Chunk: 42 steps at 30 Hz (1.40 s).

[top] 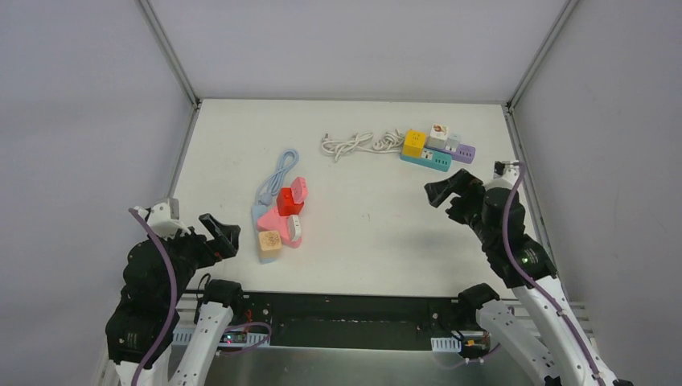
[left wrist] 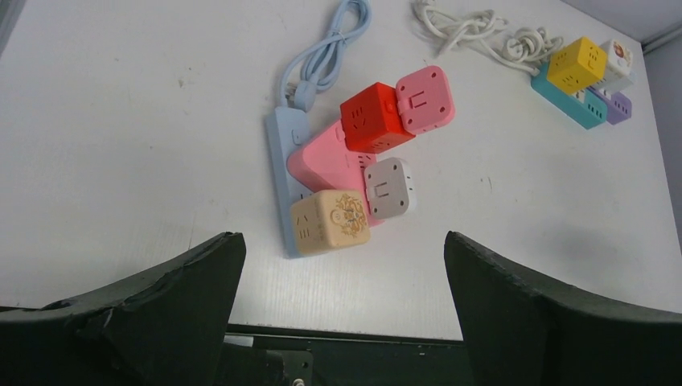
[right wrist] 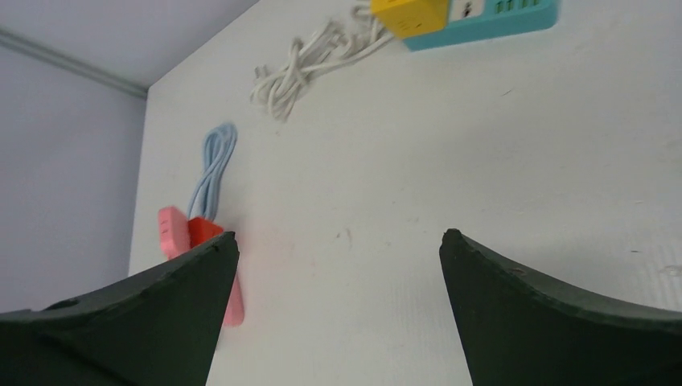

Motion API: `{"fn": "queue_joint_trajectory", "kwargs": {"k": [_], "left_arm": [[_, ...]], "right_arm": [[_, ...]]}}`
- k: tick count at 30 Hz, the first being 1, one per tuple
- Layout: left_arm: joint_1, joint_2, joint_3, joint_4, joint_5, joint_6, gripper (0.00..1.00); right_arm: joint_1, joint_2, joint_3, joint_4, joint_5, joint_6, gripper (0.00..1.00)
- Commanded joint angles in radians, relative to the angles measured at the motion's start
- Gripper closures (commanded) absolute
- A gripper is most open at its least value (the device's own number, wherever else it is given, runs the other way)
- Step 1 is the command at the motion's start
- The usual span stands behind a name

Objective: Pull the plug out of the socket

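Plugs shaped as plastic cubes crowd a light blue power strip [left wrist: 280, 161] that lies straight ahead of the left claw [left wrist: 346, 241], near its tips. At the far end a red cube plug [left wrist: 370, 119] touches a pink cube plug [left wrist: 425, 98]. A pink wedge-shaped block [left wrist: 322, 161] sits in the middle, with a grey-white cube plug [left wrist: 389, 186] against it on the claw's right. A beige cube plug [left wrist: 331, 221] with a gold ornament is nearest the claw. The strip's looped light blue cable [left wrist: 330, 48] runs off beyond them.

The left claw is spread wide and grips nothing. The right claw [top: 446, 189] is likewise spread and holds nothing. Both hang over a white tabletop [top: 362, 241], enclosed by pale grey walls [top: 80, 121] with metal corner rails.

Ahead of the right claw lies a teal power strip [top: 426, 161]. It carries a yellow cube plug [top: 413, 142], and beside it lies a purple power strip with white cube plugs. A tangled white cord [top: 354, 145] trails off from it to that claw's left.
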Motion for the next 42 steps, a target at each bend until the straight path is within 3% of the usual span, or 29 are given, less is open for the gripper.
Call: {"fn": "queue_joint_trajectory", "kwargs": {"k": [1,5,8,13,19,23,31,39,42], "left_arm": [[0.008,0.002,-0.070,0.157,-0.055,-0.059,0.01],[0.008,0.009,-0.145,0.257,0.003,-0.041,0.01],[0.008,0.023,-0.202,0.318,0.055,-0.060,0.01],[0.008,0.033,-0.276,0.356,0.100,-0.058,0.01],[0.008,0.027,-0.348,0.409,0.014,-0.079,0.01],[0.007,0.034,-0.364,0.408,-0.076,-0.131,0.01],[0.008,0.088,-0.401,0.334,-0.289,-0.317,0.02],[0.007,0.124,-0.446,0.358,-0.259,-0.337,0.03],[0.007,0.137,-0.467,0.379,-0.222,-0.346,0.03]], "right_arm": [[-0.002,0.048,-0.033,0.130,-0.372,0.031,0.00],[0.002,0.095,-0.124,0.286,-0.629,0.163,0.00],[0.031,0.126,-0.209,0.441,-0.689,0.285,0.00],[0.228,0.277,-0.211,0.576,-0.478,0.377,0.05],[0.511,0.667,0.081,0.418,-0.147,0.236,0.11],[0.623,0.924,0.286,0.397,-0.068,0.167,0.13],[0.675,1.233,0.537,0.382,-0.021,0.164,0.22],[0.676,1.334,0.619,0.340,-0.091,0.143,0.46],[0.675,1.347,0.637,0.304,-0.093,0.150,0.60]]}}
